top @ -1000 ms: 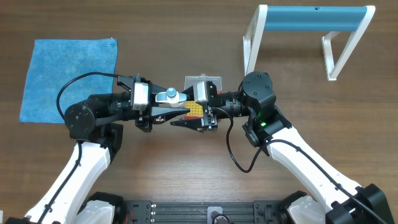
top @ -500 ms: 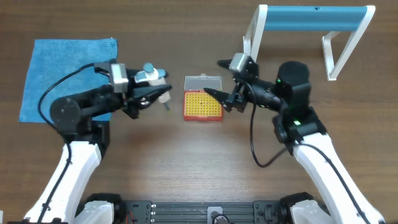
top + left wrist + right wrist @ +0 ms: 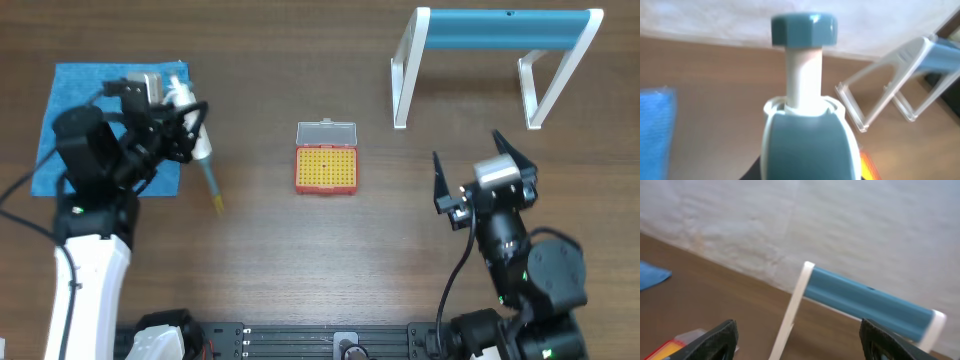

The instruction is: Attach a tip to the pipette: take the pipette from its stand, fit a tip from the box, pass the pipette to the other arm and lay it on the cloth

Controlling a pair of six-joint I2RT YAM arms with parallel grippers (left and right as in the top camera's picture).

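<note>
So the pipette (image 3: 203, 160) is clamped in the left gripper (image 3: 182, 128), right at the cloth's (image 3: 90, 100) right-hand edge. The head end is over the blue fabric, while the shaft slants off past the edge and over bare table (image 3: 300, 260). The yellow tip (image 3: 217, 204) is on the end and clearly off the cloth. In the left wrist view you're basically staring up the plunger (image 3: 804, 75), and I can't tell how high above the cloth it's hanging. My worry is that if it lets go here, the tip end lands on wood rather than cloth. If there's any height to it, the bump could knock a loosely seated tip off or send the whole thing rolling. It looks like it needs to shift further in over the cloth and flatten out first. The tip box (image 3: 326, 165) sits well away from the cloth, mid-table. The right gripper (image 3: 467, 150) is farther off again with its fingers spread wide and nothing in them, near the stand (image 3: 505, 30), so no risk of a clash there.
</note>
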